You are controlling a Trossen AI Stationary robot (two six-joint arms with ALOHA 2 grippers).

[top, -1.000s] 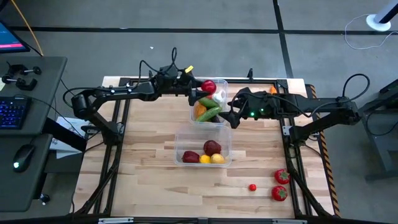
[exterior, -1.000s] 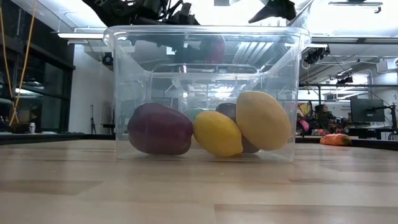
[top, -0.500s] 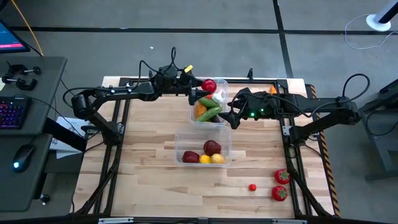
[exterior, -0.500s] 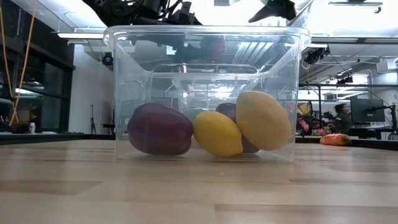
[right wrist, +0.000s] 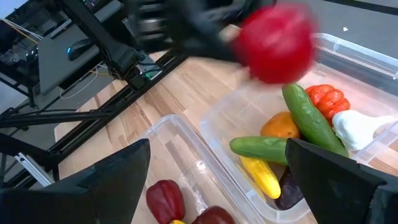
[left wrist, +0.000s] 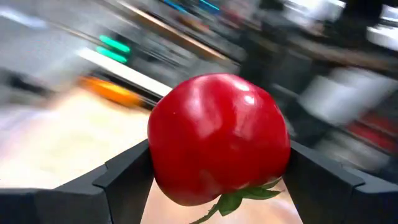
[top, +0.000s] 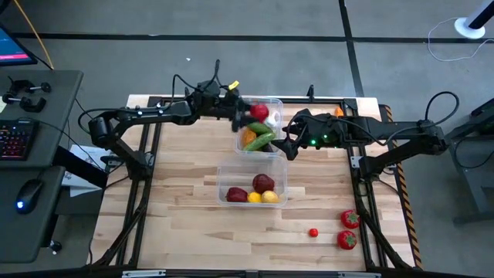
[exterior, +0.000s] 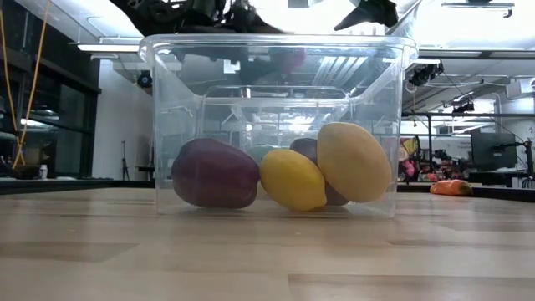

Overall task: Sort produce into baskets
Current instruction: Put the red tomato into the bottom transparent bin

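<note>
Holding a red tomato (left wrist: 219, 138) between its two fingers, your left hand (top: 245, 113) hangs over the far basket (top: 275, 103), the one that already carries cucumbers (right wrist: 313, 119), an orange piece, a corn cob and garlic. You can see in the left wrist view that the tomato sits high between the fingers, gripped on its round flanks; it is smooth, so a quick swing could let it slip and drop into that vegetable tub, the wrong place if you mean it for the fruit. The near basket (top: 252, 186), mid-bench, holds red apples (top: 263, 182) and a lemon (top: 270, 197), so that looks the likelier home.

Your right hand (top: 289, 142) waits just beside the far basket's right wall with its fingers spread and nothing in them. Both arms are close there, so carrying the tomato toward the near basket could brush them together or nudge the tub.

Farther right, two more tomatoes (top: 347, 229) and a small red piece (top: 312, 232) lie loose near the bench's front right corner, free to roll.
</note>
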